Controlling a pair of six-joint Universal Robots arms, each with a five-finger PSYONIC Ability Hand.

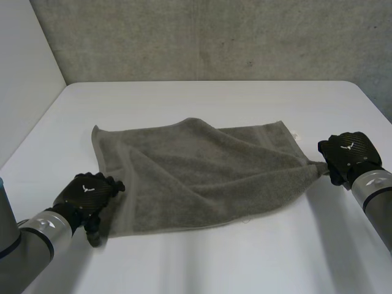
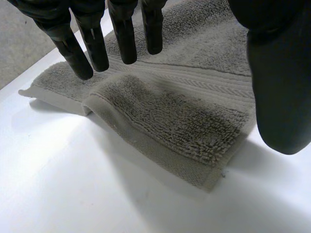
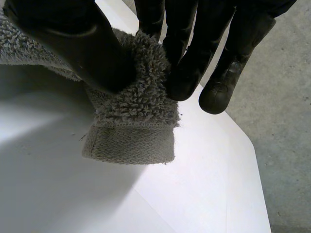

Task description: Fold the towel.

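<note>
1. Pinching the right corner of the towel [image 1: 202, 174] in the right robot hand [image 1: 346, 157], thumb against fingers.
2. Hovering the left robot hand [image 1: 89, 193], fingers straight, over the near-left corner, seemingly without contact.
3. Soft, limp, light; rumpled mid-surface [image 1: 208, 98]; best gripped at corners.

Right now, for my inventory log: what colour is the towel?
Plain grey-brown terry towel; the head view shows it best.
</note>
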